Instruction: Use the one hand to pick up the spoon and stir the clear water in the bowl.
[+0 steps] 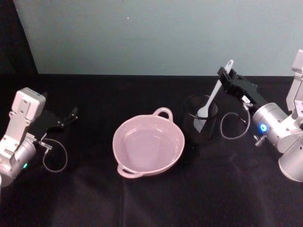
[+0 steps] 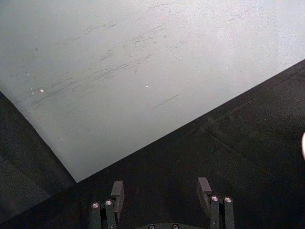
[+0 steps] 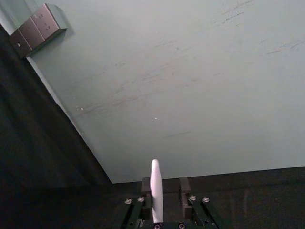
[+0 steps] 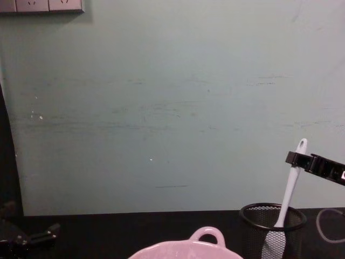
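The white spoon (image 1: 215,90) stands slanted in a black wire-mesh cup (image 1: 200,124), scoop down inside it and handle leaning on the far right rim. My right gripper (image 1: 226,75) is at the upper handle, with the handle tip sticking out past it. In the right wrist view its fingers (image 3: 146,187) flank the spoon handle (image 3: 156,191) closely: one touches it and a small gap shows at the other. The chest view shows the right gripper (image 4: 302,159) level with the top of the spoon (image 4: 291,186). The pink bowl (image 1: 124,134) of clear water sits left of the cup. My left gripper (image 2: 162,191) is parked open at the far left.
The mesh cup stands close beside the bowl's right rim. Loose cable loops hang by each wrist, one (image 1: 233,125) right of the cup. A pale wall (image 4: 172,108) rises behind the black table. Bare black cloth (image 1: 151,203) lies in front of the bowl.
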Available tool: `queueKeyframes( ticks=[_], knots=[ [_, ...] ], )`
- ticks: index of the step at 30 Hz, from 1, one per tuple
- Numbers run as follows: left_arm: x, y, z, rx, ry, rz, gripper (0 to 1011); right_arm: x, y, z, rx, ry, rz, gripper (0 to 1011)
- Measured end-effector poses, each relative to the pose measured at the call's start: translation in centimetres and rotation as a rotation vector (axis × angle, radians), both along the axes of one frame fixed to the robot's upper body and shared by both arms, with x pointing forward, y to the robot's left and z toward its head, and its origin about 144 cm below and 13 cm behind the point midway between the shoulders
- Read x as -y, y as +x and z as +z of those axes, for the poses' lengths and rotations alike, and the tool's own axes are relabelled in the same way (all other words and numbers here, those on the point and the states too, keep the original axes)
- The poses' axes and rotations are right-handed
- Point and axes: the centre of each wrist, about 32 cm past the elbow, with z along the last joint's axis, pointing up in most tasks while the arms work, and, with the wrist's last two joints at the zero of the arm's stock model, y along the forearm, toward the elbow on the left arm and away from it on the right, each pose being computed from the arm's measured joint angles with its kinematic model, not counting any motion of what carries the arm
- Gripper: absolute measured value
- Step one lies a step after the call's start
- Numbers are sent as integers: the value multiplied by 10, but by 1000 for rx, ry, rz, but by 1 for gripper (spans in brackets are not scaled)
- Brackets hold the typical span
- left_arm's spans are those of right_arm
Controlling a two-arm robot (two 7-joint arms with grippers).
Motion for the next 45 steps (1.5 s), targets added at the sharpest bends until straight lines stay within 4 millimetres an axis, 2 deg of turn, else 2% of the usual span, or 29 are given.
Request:
queueKeyframes(
  ticks=[1, 3, 12, 22, 30, 35, 45],
  knots=[
    [0, 0, 0, 0, 0, 0, 1011, 0, 0, 0, 0, 0, 0, 373],
    [0, 0, 0, 0, 0, 0, 1011, 0, 0, 0, 0, 0, 0, 411],
    [0, 0, 0, 0, 0, 0, 1011, 0, 0, 0, 2, -1, -1, 715],
    [0, 0, 0, 0, 0, 0, 1011, 5, -17, -5, 26, -16, 15, 1002],
    [0, 0, 0, 0, 0, 0, 1011, 10, -35, -8, 62, -94, -6, 1002],
    [0, 0, 0, 0, 0, 0, 1011, 21, -51, -12, 83, -156, -30, 1002],
    [0, 0, 0, 0, 0, 0, 1011, 32, -59, -28, 116, -268, -135, 1002]
  ],
)
